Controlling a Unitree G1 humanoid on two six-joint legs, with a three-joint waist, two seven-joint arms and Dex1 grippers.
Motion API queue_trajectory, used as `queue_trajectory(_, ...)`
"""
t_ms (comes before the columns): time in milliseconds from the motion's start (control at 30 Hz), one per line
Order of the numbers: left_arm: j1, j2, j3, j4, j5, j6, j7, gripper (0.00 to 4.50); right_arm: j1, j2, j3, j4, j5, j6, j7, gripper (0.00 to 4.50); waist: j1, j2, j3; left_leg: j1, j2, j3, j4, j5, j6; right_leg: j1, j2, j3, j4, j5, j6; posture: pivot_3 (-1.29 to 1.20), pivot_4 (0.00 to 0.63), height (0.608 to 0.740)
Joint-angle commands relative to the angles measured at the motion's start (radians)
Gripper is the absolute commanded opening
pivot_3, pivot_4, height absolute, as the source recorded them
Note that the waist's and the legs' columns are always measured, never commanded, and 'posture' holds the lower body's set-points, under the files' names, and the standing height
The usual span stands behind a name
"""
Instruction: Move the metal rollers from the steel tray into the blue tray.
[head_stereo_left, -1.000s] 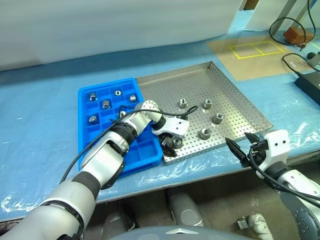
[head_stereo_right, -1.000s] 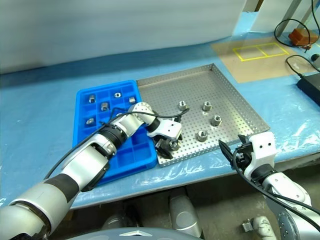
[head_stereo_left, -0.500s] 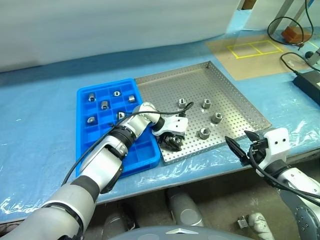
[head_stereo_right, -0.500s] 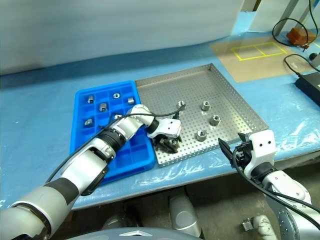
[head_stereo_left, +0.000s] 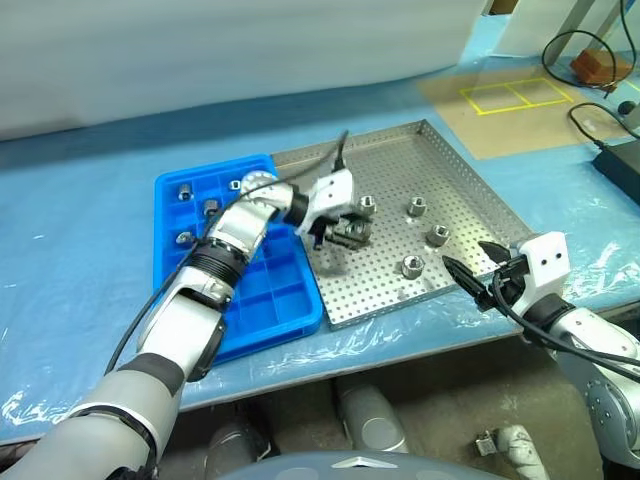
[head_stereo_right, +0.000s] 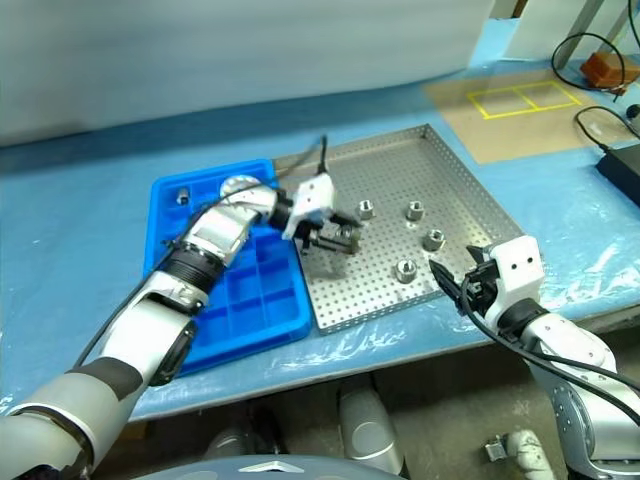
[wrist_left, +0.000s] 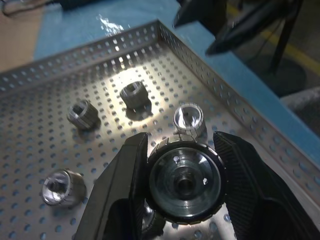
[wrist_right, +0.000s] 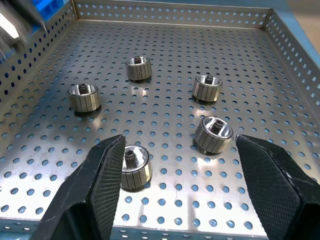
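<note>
Black textured fingers of the left gripper (wrist_left: 182, 187) are clamped on 1 shiny silver-grey ribbed metal roller (wrist_left: 183, 183), short cylinder, dark centre hole facing the wrist camera. Held clear above the large flat perforated steel tray (head_stereo_left: 455, 180), over its side nearest the blue tray, gripper pointing toward the robot's right.

Right gripper (wrist_right: 192, 192): black cross-hatched fingers spread wide, nothing between them, hovering at the steel tray's near edge and looking in over the low punched rim.

Loose rollers on the dotted floor: head views show 4, at (head_stereo_left: 367, 206), (head_stereo_left: 416, 207), (head_stereo_left: 437, 235) and (head_stereo_left: 409, 266), all apart from each other, some upright with the hole up. Right wrist view shows 5 shapes; the one beside its finger (wrist_right: 133, 167) has a toothed bore, and I can't tell from that view whether it sits on the floor or is the held one.

Bright blue plastic tray with square grid compartments (head_stereo_left: 270, 300) sits touching the steel tray on the robot's left. Left forearm crosses over it and hides several cells; rollers show in far cells, e.g. (head_stereo_left: 185, 193) and (head_stereo_left: 185, 238).

Everything sits on a blue sheet under clear wrinkled film (head_stereo_left: 80, 240). Far right: black cable (head_stereo_left: 590, 115), tan board with yellow tape squares (head_stereo_left: 510, 95).
</note>
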Motion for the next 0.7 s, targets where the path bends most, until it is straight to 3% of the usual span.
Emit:
queue_trajectory(33, 0.023, 0.047, 0.082, -0.144, -0.099, 0.11, 0.033, 1.73, -0.072, 0.014, 0.058, 0.017, -0.008, -0.033, 0.013, 3.61, 0.002, 0.002, 0.001, 0.0, 0.0, 0.0, 0.0, 0.0, 0.0, 0.0, 0.0, 0.0, 0.0, 0.0, 0.0, -0.54, 0.15, 0.74)
queue_trajectory(200, 0.079, 0.144, 0.154, -0.251, -0.16, 0.225, 0.093, 1.73, -0.234, 0.036, 0.173, 0.079, -0.013, -0.043, 0.057, 3.61, 0.019, 0.004, 0.003, 0.002, 0.0, 0.0, 0.001, 0.0, 0.0, 0.001, 0.0, 0.0, 0.004, 0.0, 0.0, -0.46, 0.15, 0.74)
queue_trajectory(333, 0.14, 0.223, 0.27, -0.356, -0.294, 0.336, 0.115, 1.73, -0.354, 0.059, 0.27, 0.169, -0.034, -0.07, 0.109, 3.61, 0.053, 0.003, 0.005, 0.003, 0.001, 0.0, 0.001, 0.001, -0.002, -0.001, 0.0, 0.0, 0.008, 0.0, 0.0, -0.38, 0.15, 0.74)
queue_trajectory(533, 0.322, 0.356, 0.309, -0.479, -0.258, 0.33, 0.215, 1.73, -0.481, 0.096, 0.359, 0.29, -0.056, -0.108, 0.192, 3.61, 0.142, 0.004, 0.006, 0.003, 0.003, 0.0, 0.001, 0.003, -0.004, -0.003, 0.001, 0.001, 0.015, -0.002, -0.004, -0.26, 0.15, 0.74)
queue_trajectory(700, 0.569, 0.445, 0.344, -0.67, -0.269, 0.349, 0.265, 1.73, -0.582, 0.113, 0.408, 0.384, -0.057, -0.14, 0.296, 3.61, 0.227, 0.003, 0.007, 0.003, 0.006, 0.001, 0.0, 0.005, -0.007, -0.005, 0.001, 0.002, 0.017, -0.002, -0.004, -0.14, 0.15, 0.74)
